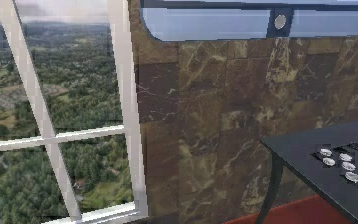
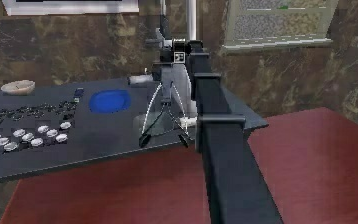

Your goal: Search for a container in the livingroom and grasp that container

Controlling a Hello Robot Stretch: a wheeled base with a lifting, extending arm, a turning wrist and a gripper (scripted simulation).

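We see our arm (image 2: 225, 160) as a dark, near-black square bar w/ flat faces and hard edges, in the lower centre-right of the arm side view. A small white tab (image 2: 190, 122) sits on its left face, approx. mid-frame. Near top centre the bar ends in pale grey-white pieces (image 2: 179, 44) w/ black marks. Just left of the bar we make out the gripper (image 2: 159, 136): pale grey-white blocky body, two thin fingers (image 2: 149, 120), dark w/ paler streaks, small dark tips.
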